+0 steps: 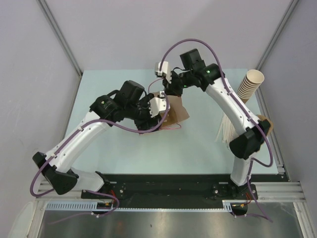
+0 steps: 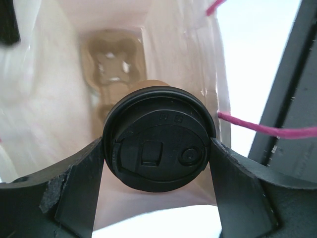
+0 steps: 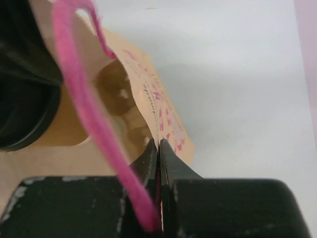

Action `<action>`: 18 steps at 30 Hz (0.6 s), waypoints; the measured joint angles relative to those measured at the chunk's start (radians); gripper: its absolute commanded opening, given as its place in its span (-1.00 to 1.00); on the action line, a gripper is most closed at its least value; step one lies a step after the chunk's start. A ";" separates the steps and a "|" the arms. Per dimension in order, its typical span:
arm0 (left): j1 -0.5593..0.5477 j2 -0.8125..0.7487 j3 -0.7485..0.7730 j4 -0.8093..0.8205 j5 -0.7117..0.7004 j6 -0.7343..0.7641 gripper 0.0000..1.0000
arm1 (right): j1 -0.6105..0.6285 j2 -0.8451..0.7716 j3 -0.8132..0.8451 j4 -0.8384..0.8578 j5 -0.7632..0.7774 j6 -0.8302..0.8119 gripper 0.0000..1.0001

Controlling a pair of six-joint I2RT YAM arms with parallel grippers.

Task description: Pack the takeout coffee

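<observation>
My left gripper (image 2: 158, 158) is shut on the takeout coffee (image 2: 157, 139), a tan cup with a round black lid, gripped at the lid's sides. It holds the cup inside the mouth of a paper bag (image 2: 183, 54) with pink cord handles. A brown pulp cup carrier (image 2: 111, 62) lies at the bag's bottom, beyond the cup. My right gripper (image 3: 159, 146) is shut on the bag's edge (image 3: 153, 99), holding it open; the pink handle (image 3: 94, 124) runs past its fingers. In the top view the bag (image 1: 176, 111) sits at the table's middle between both grippers.
A tilted stack of lidless tan cups (image 1: 249, 83) stands at the table's right edge. A bundle of pale stir sticks (image 1: 225, 130) lies beside the right arm. The right arm's link (image 2: 292, 99) is close beside the bag.
</observation>
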 measured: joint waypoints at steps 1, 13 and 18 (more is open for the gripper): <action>0.000 -0.008 -0.015 0.013 -0.007 0.001 -0.60 | -0.002 -0.041 -0.047 0.027 0.010 0.016 -1.00; -0.013 -0.202 -0.336 0.211 -0.102 0.079 -0.60 | 0.153 -0.356 -0.421 0.215 0.238 0.169 -1.00; -0.043 -0.292 -0.462 0.315 -0.150 0.109 -0.61 | 0.203 -0.430 -0.566 0.312 0.349 0.213 -1.00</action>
